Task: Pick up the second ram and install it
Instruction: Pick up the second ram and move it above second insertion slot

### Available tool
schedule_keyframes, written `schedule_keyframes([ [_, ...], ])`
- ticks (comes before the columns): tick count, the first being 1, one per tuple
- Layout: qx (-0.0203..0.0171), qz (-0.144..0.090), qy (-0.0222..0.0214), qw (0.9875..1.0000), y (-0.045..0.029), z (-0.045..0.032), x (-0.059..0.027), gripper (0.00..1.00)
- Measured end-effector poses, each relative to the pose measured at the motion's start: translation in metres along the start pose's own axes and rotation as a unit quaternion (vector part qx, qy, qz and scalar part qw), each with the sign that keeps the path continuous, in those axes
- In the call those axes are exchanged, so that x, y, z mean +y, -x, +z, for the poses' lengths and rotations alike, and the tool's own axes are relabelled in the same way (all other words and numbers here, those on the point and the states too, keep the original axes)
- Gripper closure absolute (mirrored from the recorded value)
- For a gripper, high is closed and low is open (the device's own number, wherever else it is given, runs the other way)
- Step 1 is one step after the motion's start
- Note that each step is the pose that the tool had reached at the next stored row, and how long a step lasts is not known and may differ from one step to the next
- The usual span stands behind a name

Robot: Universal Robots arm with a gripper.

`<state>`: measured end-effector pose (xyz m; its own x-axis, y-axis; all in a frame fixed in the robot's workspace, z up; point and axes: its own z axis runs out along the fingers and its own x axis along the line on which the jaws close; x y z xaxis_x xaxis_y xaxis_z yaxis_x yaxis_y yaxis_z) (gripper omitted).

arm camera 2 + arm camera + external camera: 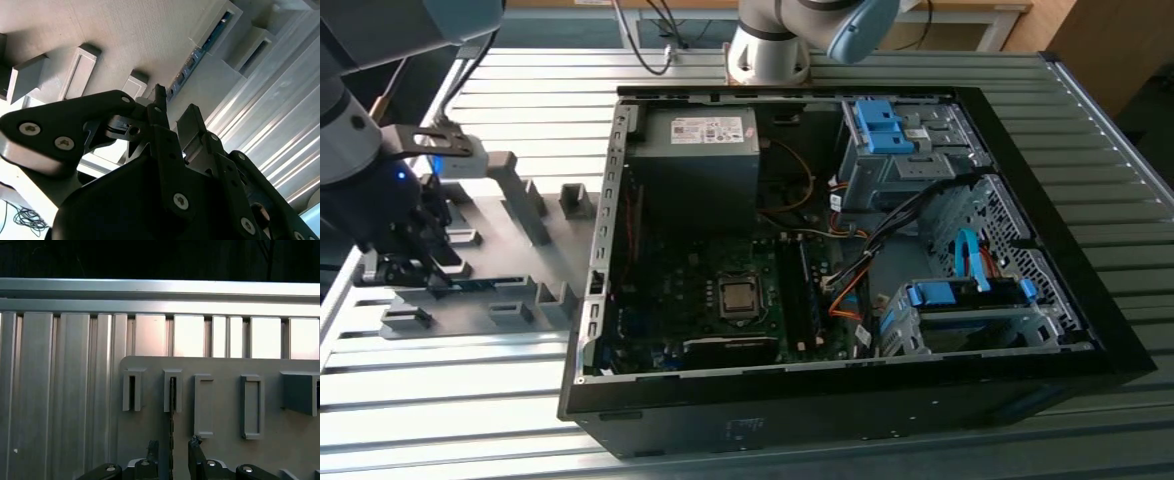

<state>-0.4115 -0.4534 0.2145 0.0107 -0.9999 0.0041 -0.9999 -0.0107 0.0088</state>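
"Where's the second ram (171, 422)?"

"Edge-on in the grey holder (225, 405), toward the exterior view's left of the PC case (854, 400). My gripper (172, 449) straddles it, fingers (152, 449) spread; probably not touching."

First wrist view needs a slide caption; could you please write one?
Open end effector straddling the second ram, which stands on edge in a grey holder block.

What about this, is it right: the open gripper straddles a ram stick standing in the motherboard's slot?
No. The ram stick stands in a grey holder block, not the motherboard's slot; the first wrist view shows the open gripper straddling it there.
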Motion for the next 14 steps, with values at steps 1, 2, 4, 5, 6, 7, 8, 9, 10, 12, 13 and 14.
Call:
schedule_keyframes([
  [1, 0.0, -0.001, -0.0001, 1.0, 0.0, 0.0012, 0.0002, 0.63],
  [2, 0.0, -0.002, 0.0, 1.0, 0.0001, 0.0024, 0.0006, 0.63],
  [4, 0.0, -0.002, -0.0001, 1.0, 0.0, 0.0047, 0.0007, 0.63],
  [5, 0.0, -0.002, 0.0, 1.0, 0.0, 0.0057, 0.0007, 0.63],
  [6, 0.0, -0.002, 0.0, 1.0, 0.0, 0.0068, 0.0008, 0.63],
  [7, -0.0001, -0.002, -0.0001, 1.0, 0.0, 0.0079, 0.0008, 0.63],
  [8, 0.0, -0.002, 0.0, 1.0, 0.0, 0.0088, 0.0008, 0.63],
  [9, 0.0, -0.002, 0.0, 1.0, -0.0003, 0.0096, 0.0009, 0.63],
  [10, 0.0, -0.002, -0.0001, 1.0, -0.0008, 0.0102, 0.0008, 0.63],
  [12, 0.0, -0.002, -0.0005, 1.0, -0.0018, 0.0113, 0.0008, 0.65],
  [13, 0.0, -0.002, -0.0007, 1.0, -0.0022, 0.0119, 0.0008, 0.71],
  [14, 0.0, -0.002, -0.001, 1.0, -0.0026, 0.0126, 0.0008, 0.71],
])
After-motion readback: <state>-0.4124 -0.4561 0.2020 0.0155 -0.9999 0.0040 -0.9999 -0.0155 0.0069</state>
